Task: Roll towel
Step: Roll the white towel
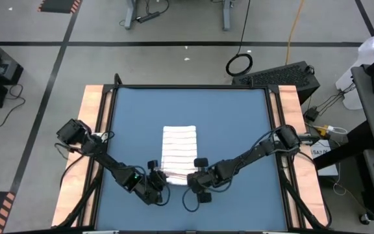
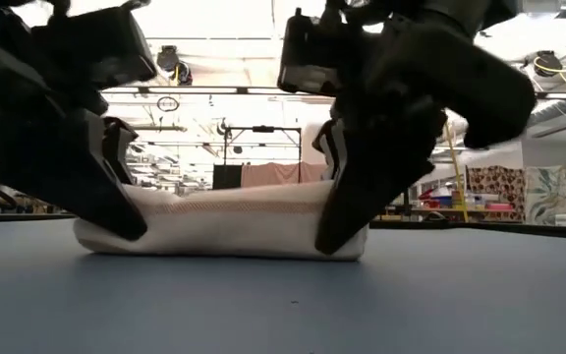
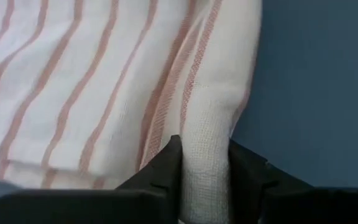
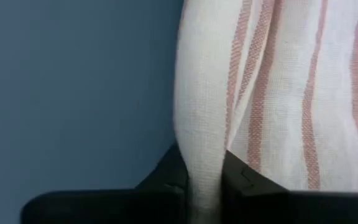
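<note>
Towel [image 1: 178, 147] is lying thin, soft and limp on the blue table [image 1: 239, 130], so you are handling something floppy. Left gripper [image 3: 205, 163] is opening around one of its rolled near-edge corners and right gripper is pinching the other, likely the best hold.

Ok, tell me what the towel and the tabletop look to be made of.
The towel looks like thin woven cotton, matte: the weave grain shows in the left wrist view where the left gripper opens around a fold, and it creases softly in the right gripper. Its stripes look reddish. The tabletop looks like a smooth, matte blue sheet or mat, exact material unclear, edged by light wood-look boards.
</note>
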Available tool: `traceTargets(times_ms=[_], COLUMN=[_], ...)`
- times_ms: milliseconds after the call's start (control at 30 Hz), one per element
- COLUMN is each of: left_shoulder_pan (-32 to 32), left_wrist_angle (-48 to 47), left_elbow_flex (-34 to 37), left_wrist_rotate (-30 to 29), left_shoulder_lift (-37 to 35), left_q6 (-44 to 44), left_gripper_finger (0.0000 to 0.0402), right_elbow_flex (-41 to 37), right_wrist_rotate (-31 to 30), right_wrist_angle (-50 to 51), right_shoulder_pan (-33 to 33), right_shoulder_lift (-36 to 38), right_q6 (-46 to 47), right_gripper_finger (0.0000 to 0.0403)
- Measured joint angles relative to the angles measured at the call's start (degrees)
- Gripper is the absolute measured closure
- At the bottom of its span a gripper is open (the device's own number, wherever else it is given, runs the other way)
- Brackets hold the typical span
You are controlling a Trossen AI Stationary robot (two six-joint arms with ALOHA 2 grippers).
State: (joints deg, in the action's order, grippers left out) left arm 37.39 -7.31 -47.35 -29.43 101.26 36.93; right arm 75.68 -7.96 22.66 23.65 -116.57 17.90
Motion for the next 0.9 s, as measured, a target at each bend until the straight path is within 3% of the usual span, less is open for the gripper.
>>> traceTargets(times_ms=[167,400,567,700,900], left_shoulder_pan=[2.86,7.44,9.93,9.87,8.09], left_wrist_angle=[-0.4,0.43,6.57,10.89,10.7], left_elbow_flex=[0.02,0.04,0.0,-0.13,-0.11], left_wrist_rotate=[-1.35,-8.82,-16.17,-17.07,-17.81], left_shoulder_lift=[-3.16,-4.58,-3.35,-0.57,4.63], left_q6=[0.46,-1.66,-11.07,-19.39,-21.05], left_gripper_finger=[0.0248,0.0183,0.0172,0.0171,0.0172], right_elbow_flex=[-0.11,-0.11,-0.11,-0.11,-0.11], right_wrist_rotate=[9.28,16.91,19.36,22.67,25.42], right_wrist_angle=[-1.25,-1.45,-1.47,-1.49,-1.28], right_shoulder_pan=[-3.08,-7.74,-9.45,-10.69,-11.36], right_shoulder_lift=[0.45,0.46,0.46,0.48,0.55], right_q6=[1.47,5.2,6.6,7.16,8.5], right_gripper_finger=[0.0339,0.0364,0.0365,0.0357,0.0359])
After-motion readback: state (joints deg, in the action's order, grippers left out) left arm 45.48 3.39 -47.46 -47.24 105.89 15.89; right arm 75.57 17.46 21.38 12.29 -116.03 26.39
